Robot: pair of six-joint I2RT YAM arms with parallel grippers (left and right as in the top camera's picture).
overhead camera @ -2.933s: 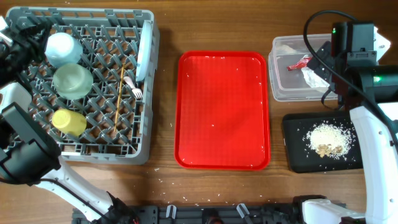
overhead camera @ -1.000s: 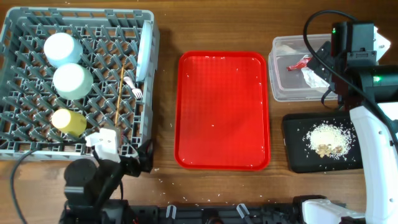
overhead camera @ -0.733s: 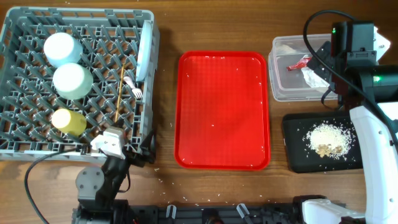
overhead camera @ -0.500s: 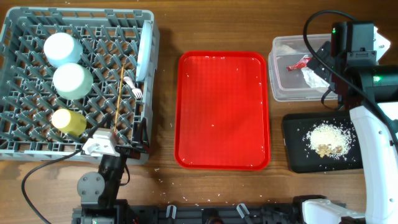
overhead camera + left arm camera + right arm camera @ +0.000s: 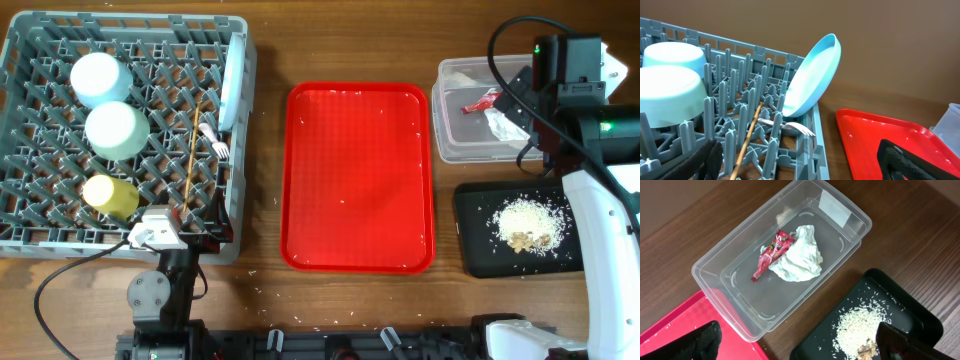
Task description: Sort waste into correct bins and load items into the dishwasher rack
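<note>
task looks finished: wrapper (image 5: 771, 254) and napkin (image 5: 797, 257) in clear tub (image 5: 715, 275), rice (image 5: 852, 327) in black tray (image 5: 920, 315), bowls (image 5: 117, 130) in rack (image 5: 60, 240). left pincer (image 5: 802, 162) and right pincer (image 5: 800, 342) released, empty. next move likely only parking the arms.

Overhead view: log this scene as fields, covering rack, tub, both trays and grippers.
dishwasher rack: light blue bowl, pale green bowl, yellow cup, chopsticks, white fork, plate on edge
clear tub: red wrapper, crumpled napkin
black tray: rice scraps
red tray: stray grains only
left gripper: open, empty
right gripper: open, empty
</note>
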